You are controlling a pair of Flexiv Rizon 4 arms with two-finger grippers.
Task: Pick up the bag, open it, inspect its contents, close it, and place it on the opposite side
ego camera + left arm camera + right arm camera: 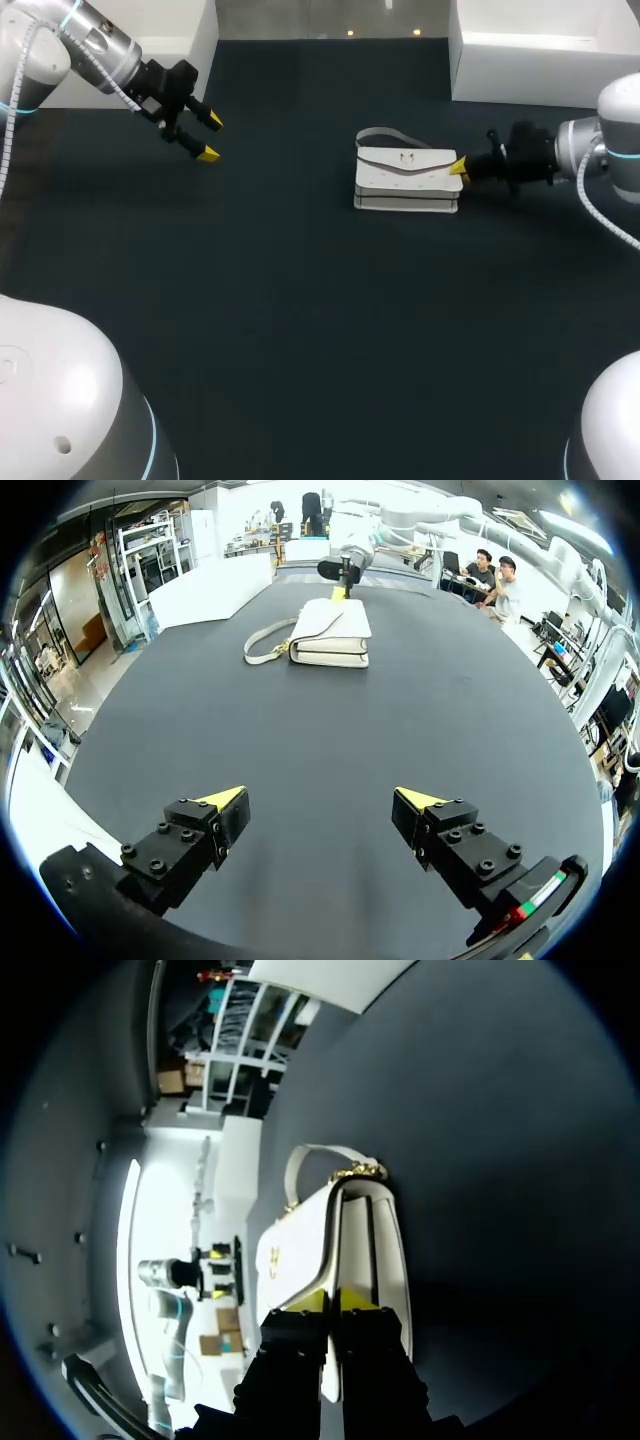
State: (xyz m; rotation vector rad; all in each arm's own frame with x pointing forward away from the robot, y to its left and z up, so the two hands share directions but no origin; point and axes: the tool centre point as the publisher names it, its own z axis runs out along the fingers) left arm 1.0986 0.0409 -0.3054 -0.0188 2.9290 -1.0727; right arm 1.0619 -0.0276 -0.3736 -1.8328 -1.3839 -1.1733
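Note:
A white bag (405,180) lies flat on the dark table, right of the middle, with its grey strap (385,135) curled behind it. My right gripper (459,167) is at the bag's right end. In the right wrist view the right gripper (333,1300) has its yellow tips pressed together on the thin edge of the bag's flap (300,1250). My left gripper (208,137) hangs open over the far left of the table, well away from the bag. The left wrist view shows the left gripper (325,800) with nothing between its fingers and the bag (330,632) far ahead.
A white box (540,60) stands at the back right, close behind my right arm. Another white box (165,40) stands at the back left. Bare dark tabletop (300,320) stretches between the two arms and toward the front.

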